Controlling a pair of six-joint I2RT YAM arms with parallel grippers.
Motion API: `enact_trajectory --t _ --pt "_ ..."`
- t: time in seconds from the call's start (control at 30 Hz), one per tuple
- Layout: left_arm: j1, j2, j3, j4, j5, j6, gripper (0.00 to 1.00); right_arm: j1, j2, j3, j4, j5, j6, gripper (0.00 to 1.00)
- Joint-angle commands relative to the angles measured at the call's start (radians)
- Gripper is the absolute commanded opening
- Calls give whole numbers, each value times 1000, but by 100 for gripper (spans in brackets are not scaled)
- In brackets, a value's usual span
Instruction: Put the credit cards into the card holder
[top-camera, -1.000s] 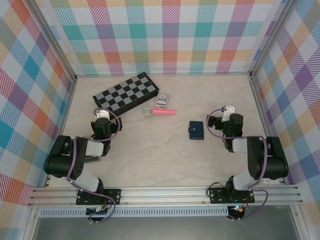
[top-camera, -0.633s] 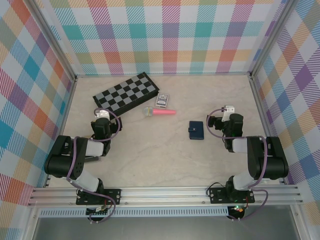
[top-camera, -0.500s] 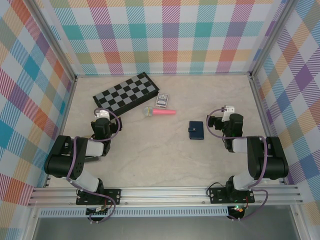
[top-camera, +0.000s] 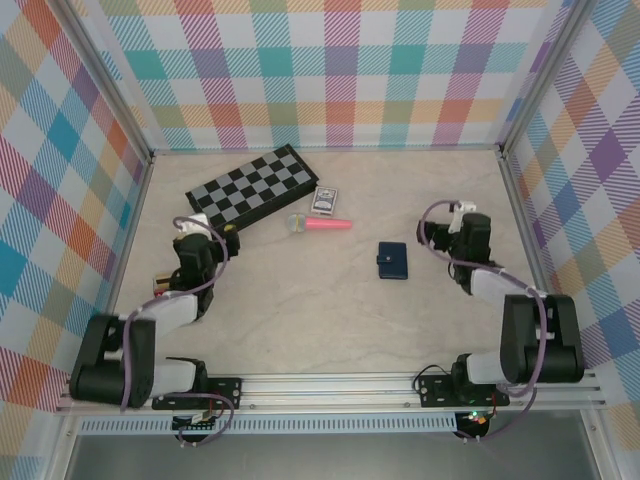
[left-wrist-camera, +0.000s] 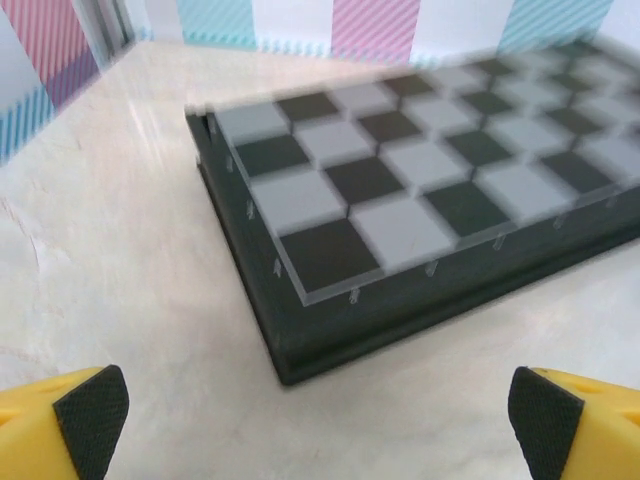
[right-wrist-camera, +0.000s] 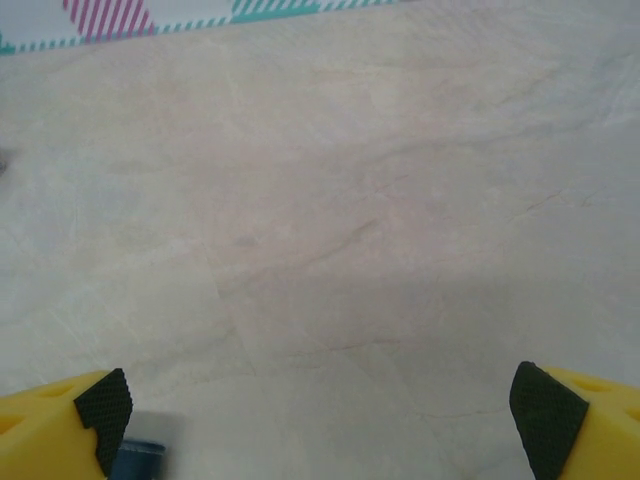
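Both arms have moved vs. the earlier top view: the left arm's elbow has dropped toward the lower-left corner and its wrist sits a bit further left. The right arm has stretched up-frame, elbow lower and further right. Objects on the table (top-camera: 300, 310) lie as before.

Top view: left gripper (top-camera: 197, 224) is at left-centre, just below the near corner of the chessboard (top-camera: 255, 187). The right gripper (top-camera: 464, 220) is at right-centre, near the right wall. The card holder (top-camera: 392, 260) lies shut and flat on the table, right of centre. It is left of the right gripper and a little lower in frame, apart from it, w/ nothing touching it.

A pink toy mic (top-camera: 322, 224) lies btwn chessboard and card holder, w/ a pack of playing cards (top-camera: 324, 200) just above it. A small dark/yellowish item (top-camera: 160, 285) sits just left of the left forearm, too small to identify.

Left wrist view: left gripper (left-wrist-camera: 320, 415) is spread wide w/ nothing btwn the pads (left-wrist-camera: 95, 415), one in each bottom corner. The chessboard (left-wrist-camera: 420, 200) fills the upper right, its corner close ahead, slightly blurred.

Right wrist view: right gripper (right-wrist-camera: 320, 410) is also spread wide and empty, pads (right-wrist-camera: 540, 410) in the bottom corners over bare table (right-wrist-camera: 330, 200). A blurred blue patch (right-wrist-camera: 140, 462) sits by the lower-left pad; can't tell what it is.
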Motion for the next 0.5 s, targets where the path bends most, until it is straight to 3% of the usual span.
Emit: enact_trajectory --t 0.0,0.07,0.1,0.2,0.27,0.37,0.47 --pt "8 -158 124 -328 26 -225 100 -1 -12 276 -650 48 319 100" --pt "11 -198 218 -534 24 -405 100 -1 65 401 -837 -154 244 100" --pt "12 -204 257 -611 85 -433 100 2 94 426 -879 -256 229 93" --pt "13 -176 329 -745 266 -553 100 15 98 368 -836 -404 256 83" --pt "12 -135 352 -757 388 -585 100 27 108 352 -815 -419 245 75" --pt "4 -102 326 -667 524 -655 100 35 187 402 -846 -505 225 55" --pt "-30 -90 315 -632 559 -679 100 84 253 437 -846 -514 223 48"
